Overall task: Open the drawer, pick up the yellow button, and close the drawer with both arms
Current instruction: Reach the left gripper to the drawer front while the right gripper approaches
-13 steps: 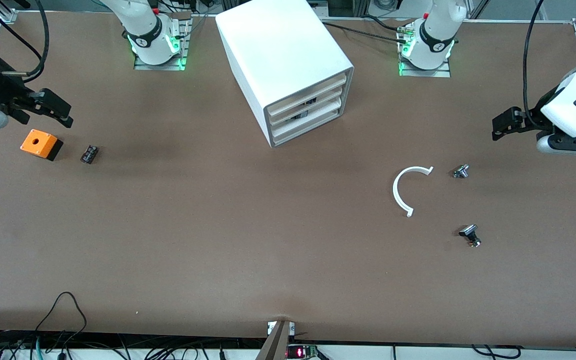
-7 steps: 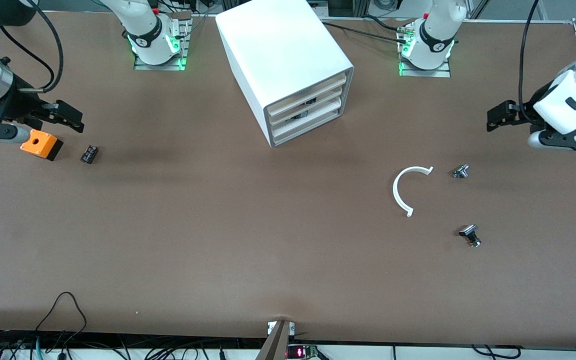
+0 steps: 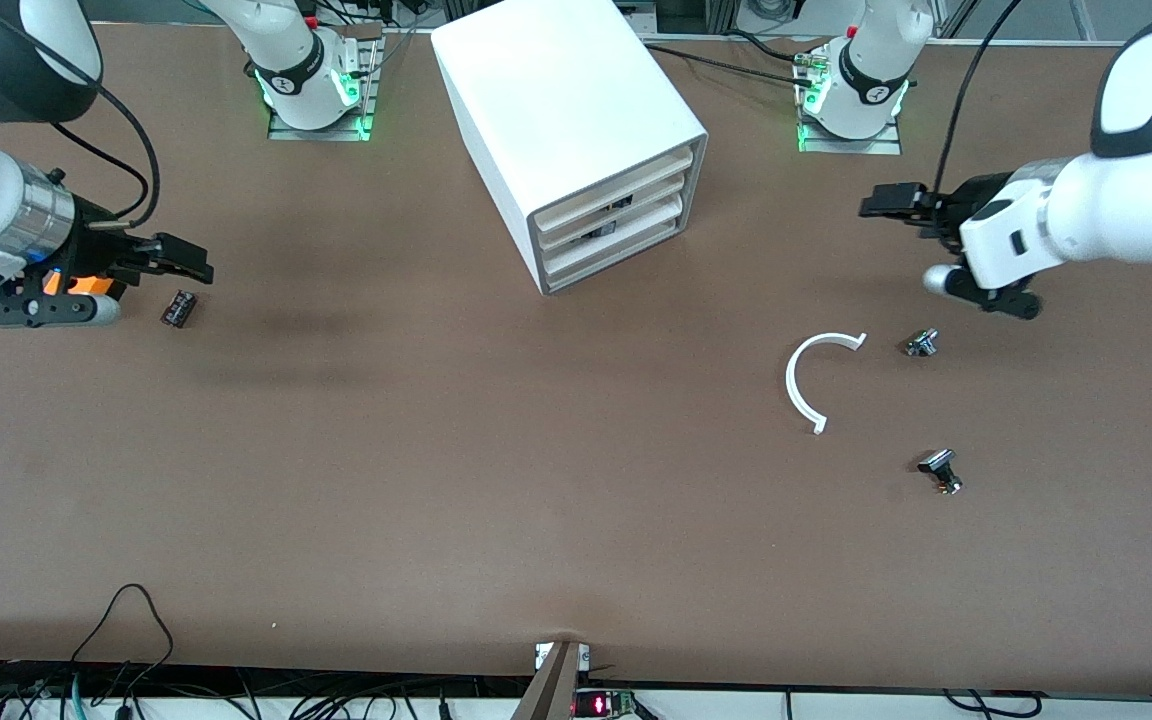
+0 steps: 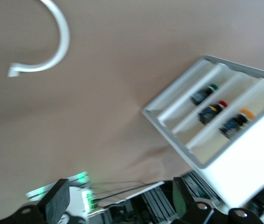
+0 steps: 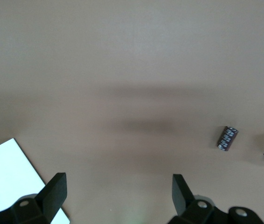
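Observation:
The white cabinet (image 3: pixel 576 110) stands at the table's middle, near the bases, with its three cream drawer fronts (image 3: pixel 616 215) all shut. In the left wrist view its front (image 4: pixel 216 116) shows three buttons through the drawer fronts. The button (image 4: pixel 237 123) with the orange-yellow cap is in the drawer nearest the cabinet's top. My left gripper (image 3: pixel 881 203) is open and empty over bare table toward the left arm's end; its own view shows it too (image 4: pixel 119 201). My right gripper (image 3: pixel 186 262), also in its own view (image 5: pixel 118 191), is open and empty over bare table.
An orange box (image 3: pixel 76 285) lies partly hidden under the right gripper, with a small black block (image 3: pixel 178 307) beside it (image 5: pixel 227 138). A white C-shaped ring (image 3: pixel 806 380) and two small metal parts (image 3: pixel 921 343) (image 3: pixel 941 470) lie toward the left arm's end.
Both arms have swung in toward the cabinet. The right gripper has passed over the orange box. The left gripper has moved in from the table's end. The things on the table have not moved.

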Tool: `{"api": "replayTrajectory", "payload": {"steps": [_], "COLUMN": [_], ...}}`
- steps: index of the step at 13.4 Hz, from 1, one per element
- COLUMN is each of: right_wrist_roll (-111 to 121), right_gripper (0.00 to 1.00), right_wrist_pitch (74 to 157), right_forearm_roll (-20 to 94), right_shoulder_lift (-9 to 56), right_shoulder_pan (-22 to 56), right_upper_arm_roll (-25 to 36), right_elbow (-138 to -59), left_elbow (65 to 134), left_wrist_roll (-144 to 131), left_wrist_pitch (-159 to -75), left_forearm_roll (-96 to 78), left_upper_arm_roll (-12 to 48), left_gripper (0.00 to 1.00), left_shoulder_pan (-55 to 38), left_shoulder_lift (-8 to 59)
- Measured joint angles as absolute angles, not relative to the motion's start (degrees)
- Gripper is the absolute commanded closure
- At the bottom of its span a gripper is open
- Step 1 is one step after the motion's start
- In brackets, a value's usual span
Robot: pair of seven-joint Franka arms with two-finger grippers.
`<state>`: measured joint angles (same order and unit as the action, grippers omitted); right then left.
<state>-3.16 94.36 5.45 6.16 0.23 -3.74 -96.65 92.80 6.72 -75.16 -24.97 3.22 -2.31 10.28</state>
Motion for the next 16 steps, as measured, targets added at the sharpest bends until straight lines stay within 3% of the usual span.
{"api": "replayTrajectory", "payload": {"steps": [4, 7, 12, 16], "right_wrist_roll": [-4.7, -7.6, -14.1, -21.6], "right_gripper": [0.0, 0.0, 0.0, 0.0], "right_wrist_pitch": [95.9, 97.8, 99.1, 99.1], "right_forearm_roll": [6.3, 6.3, 6.3, 6.3], "right_shoulder_lift": [8.2, 9.1, 9.6, 9.6], "right_shoulder_pan": [1.2, 3.4, 6.5, 9.9], "right_upper_arm_roll": [-4.2, -4.3, -4.4, -4.5], "right_elbow": [-96.7, -96.7, -96.5, -95.9], "left_elbow": [98.5, 105.3, 117.0, 120.8], "left_wrist_roll": [23.6, 31.5, 46.6, 48.8], "left_wrist_pitch": [-75.5, -78.8, -88.0, -88.6], "left_forearm_roll": [-42.8, -52.6, -61.2, -63.5], "left_upper_arm_roll": [3.1, 4.2, 9.5, 12.8], "left_gripper": [0.1, 0.16, 0.43, 0.41], "left_shoulder_pan": [-2.2, -2.4, -3.2, -3.4], "left_shoulder_lift": [17.1, 18.2, 18.2, 18.2]}}
